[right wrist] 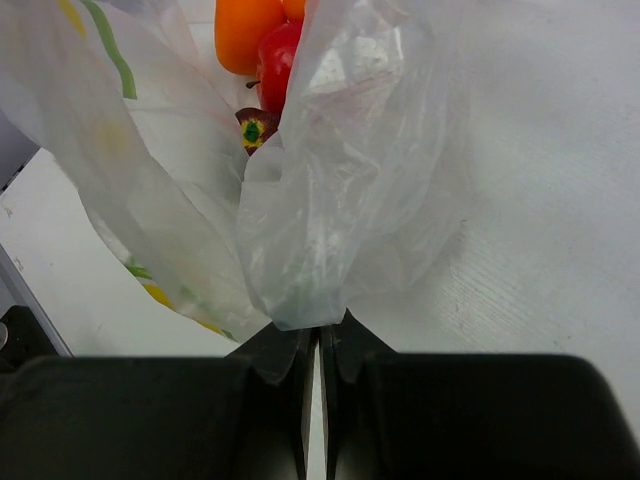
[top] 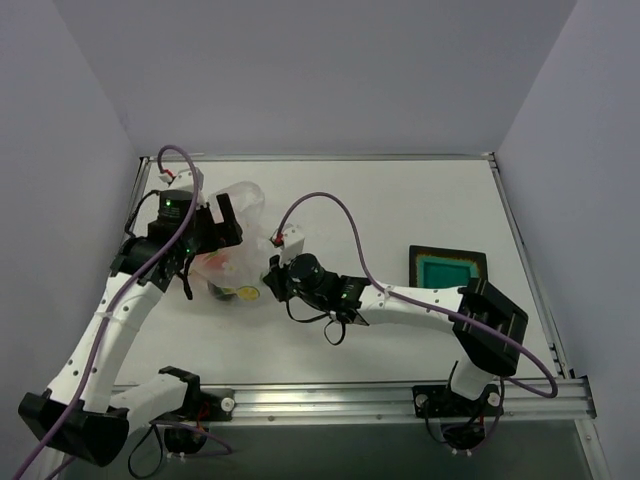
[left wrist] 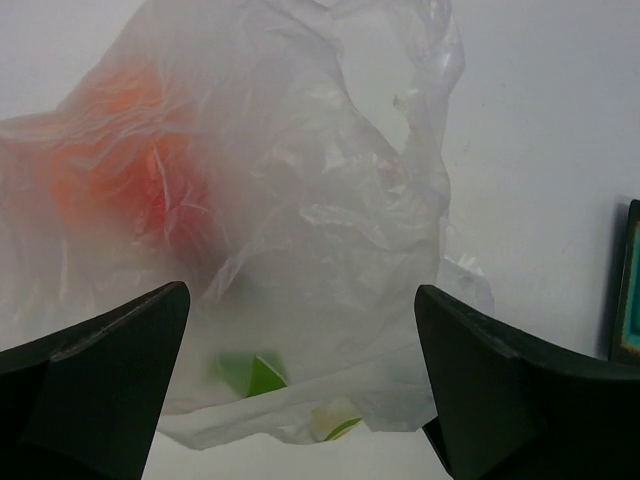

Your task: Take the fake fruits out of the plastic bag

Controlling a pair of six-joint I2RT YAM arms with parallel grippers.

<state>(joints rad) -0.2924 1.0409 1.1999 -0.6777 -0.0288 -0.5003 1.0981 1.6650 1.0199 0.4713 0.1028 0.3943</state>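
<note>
The plastic bag (top: 246, 205) lies crumpled at the left of the table, translucent with green and yellow prints. In the left wrist view the fake fruits (left wrist: 125, 180) show as an orange and red blur through the bag (left wrist: 330, 230). My left gripper (left wrist: 300, 310) is open, its fingers wide to either side of the bag's near edge. The right wrist view looks into the bag (right wrist: 345, 190): an orange fruit (right wrist: 243, 35), a red one (right wrist: 280, 60) and a dark maroon one (right wrist: 257, 128) sit at the far end. My right gripper (right wrist: 320, 330) is shut on a fold of the bag's edge.
A black tray with a teal centre (top: 447, 268) lies just beyond the right arm's forearm; its edge shows in the left wrist view (left wrist: 630, 280). Both grippers (top: 210, 250) (top: 268, 268) crowd round the bag. White walls enclose the table.
</note>
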